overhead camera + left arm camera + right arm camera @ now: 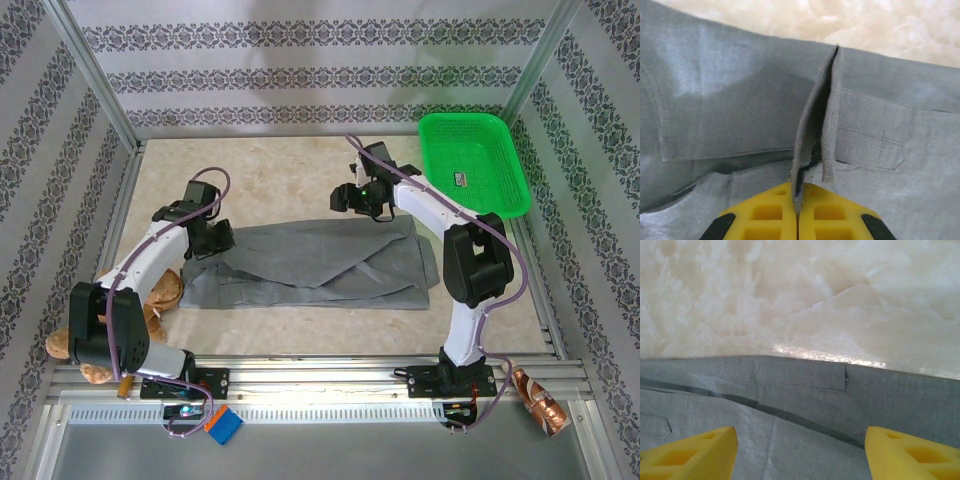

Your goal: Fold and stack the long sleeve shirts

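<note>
While the left gripper (799, 189) is pressing its yellow fingers (765, 212) together on a raised ridge of grey cloth, the long sleeve shirt (320, 265) is lying stretched across the middle of the table (300, 165), running from near the left edge toward the right one. By the look of it, it is already partly folded lengthwise. That pinch is pulling the fabric up into a standing pleat, and it is sitting at the shirt's left end, which is probably giving that arm a hold to lift or anchor the cloth.

Over at the shirt's far edge, the right gripper (800, 442) is hovering with its fingers (695, 452) spread wide and nothing between them. The grey hem and a stitched placket are lying flat just below, with bare table beyond. Being open right over that edge, it is looking ready for a fresh grab, though that is only a reading of its pose.

The green basket (437, 130) is waiting in the far right corner, only a little apart from the shirt, and a brown plush toy (160, 300) is tucked by the left arm's base near the left edge, just beside the cloth. The fold is looking only partway done.
</note>
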You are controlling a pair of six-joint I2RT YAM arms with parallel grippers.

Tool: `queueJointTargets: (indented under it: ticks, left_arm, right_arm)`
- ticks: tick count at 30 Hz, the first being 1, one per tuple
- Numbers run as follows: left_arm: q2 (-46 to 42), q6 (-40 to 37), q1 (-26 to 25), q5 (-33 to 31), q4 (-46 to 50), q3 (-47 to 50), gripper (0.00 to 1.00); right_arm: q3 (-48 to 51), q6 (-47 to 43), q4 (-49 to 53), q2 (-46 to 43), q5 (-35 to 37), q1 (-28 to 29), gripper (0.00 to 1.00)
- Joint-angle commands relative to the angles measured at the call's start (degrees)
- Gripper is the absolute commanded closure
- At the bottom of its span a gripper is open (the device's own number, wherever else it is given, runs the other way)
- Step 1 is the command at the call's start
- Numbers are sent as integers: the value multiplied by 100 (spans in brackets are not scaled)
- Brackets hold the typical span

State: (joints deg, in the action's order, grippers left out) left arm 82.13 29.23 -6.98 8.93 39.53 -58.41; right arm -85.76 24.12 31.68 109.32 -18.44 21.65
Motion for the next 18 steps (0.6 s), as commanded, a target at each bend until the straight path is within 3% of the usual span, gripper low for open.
queueJointTargets:
  ticks: [1,11,18]
  left_arm:
    - [104,-236,153,-86,-269,136,94]
    - [735,-579,248,39,-691,96,94]
    - [892,-564,415,68,-973,70,93]
  right_arm:
    - [35,-223,21,-211,-192,76,30]
    - [210,-230,106,-325,-257,122,31]
    - [854,-140,277,-906,-205,41,31]
